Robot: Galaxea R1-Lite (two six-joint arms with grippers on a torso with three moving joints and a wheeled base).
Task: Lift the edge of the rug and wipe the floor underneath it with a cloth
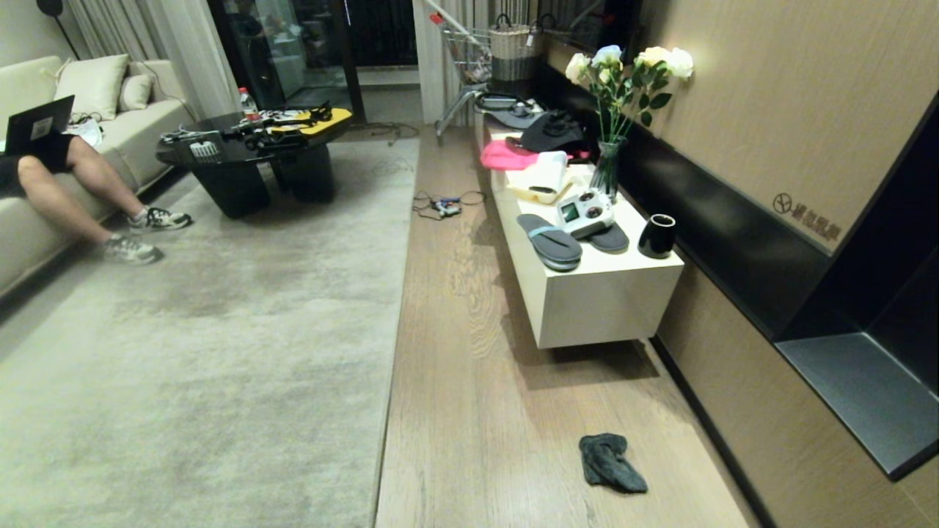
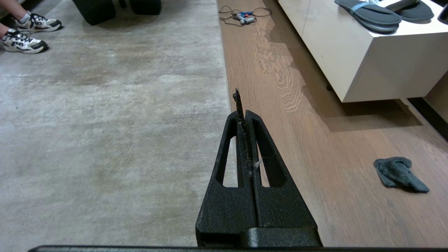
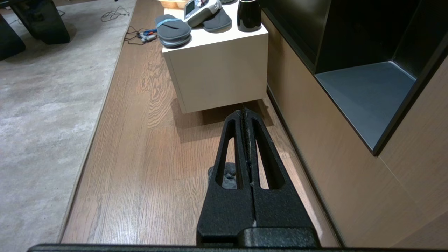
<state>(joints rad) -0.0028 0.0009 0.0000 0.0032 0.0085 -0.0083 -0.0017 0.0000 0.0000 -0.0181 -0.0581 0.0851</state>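
Observation:
The pale grey-beige rug lies flat, its straight rug edge (image 1: 392, 352) running away from me along the floor (image 1: 469, 367) of light brown planks. The dark grey cloth (image 1: 610, 462) lies crumpled on the planks near the right wall. Neither arm shows in the head view. My left gripper (image 2: 242, 112) hangs shut and empty above the rug edge (image 2: 224, 63), with the cloth (image 2: 399, 174) off to its side. My right gripper (image 3: 246, 112) is shut and empty above the planks; the cloth (image 3: 229, 175) lies below it, mostly hidden by one finger. The rug edge (image 3: 94, 129) lies well to its side.
A low white cabinet (image 1: 601, 301) along the right wall carries grey slippers (image 1: 550, 242), a flower vase (image 1: 607, 169) and a black cup (image 1: 657, 235). Cables (image 1: 444, 205) lie on the planks further on. A black coffee table (image 1: 249, 147) stands on the rug near a seated person's legs (image 1: 95, 198).

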